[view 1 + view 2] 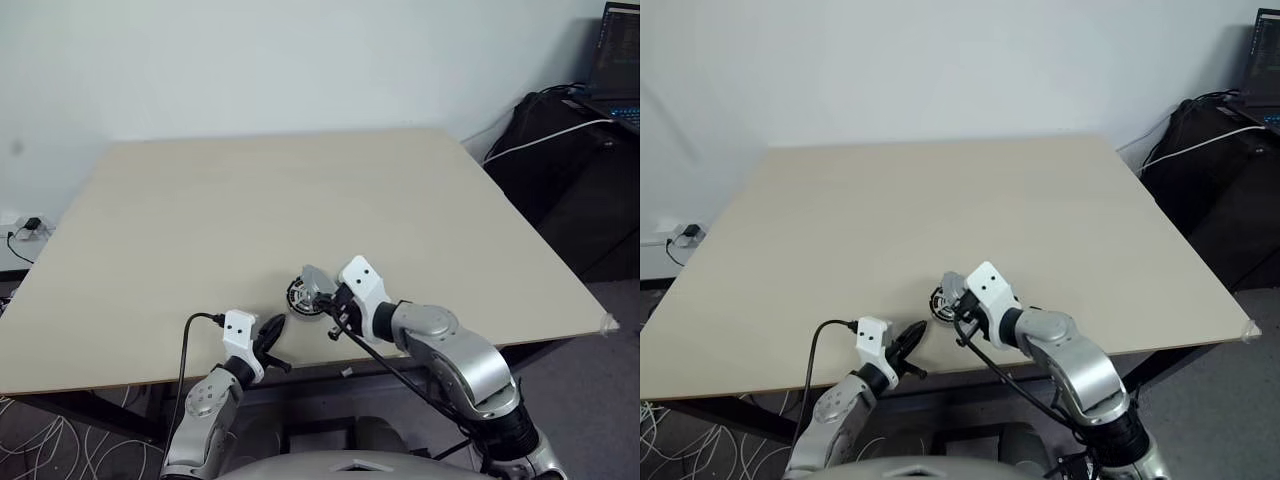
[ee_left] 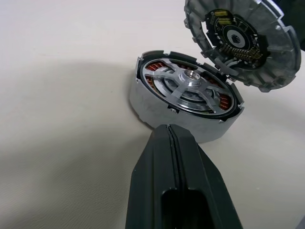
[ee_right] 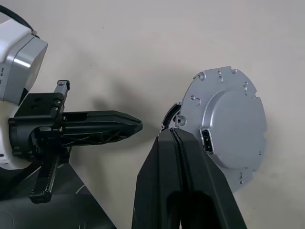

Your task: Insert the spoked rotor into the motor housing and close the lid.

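The motor housing point(image 2: 157, 107) lies on the table near its front edge, copper windings showing inside the rim. The spoked rotor point(image 2: 190, 83) sits inside it, silver spokes and hub facing up. The lid point(image 2: 243, 43) stands tilted over the housing's far side, its scalloped inner face toward the rotor and its smooth grey back point(image 3: 228, 129) toward the right wrist. My right gripper point(image 3: 171, 131) is shut, its tip against the lid's edge; whether it grips the lid I cannot tell. My left gripper point(image 2: 167, 128) is shut and empty, pointing at the housing's near wall from just short of it.
The pale wooden table point(image 1: 300, 190) stretches far behind the parts. A black bag point(image 1: 580, 170) with a white cable and a laptop point(image 1: 620, 60) stand beyond the right edge. A wall socket point(image 1: 30, 228) and cables are off the left edge.
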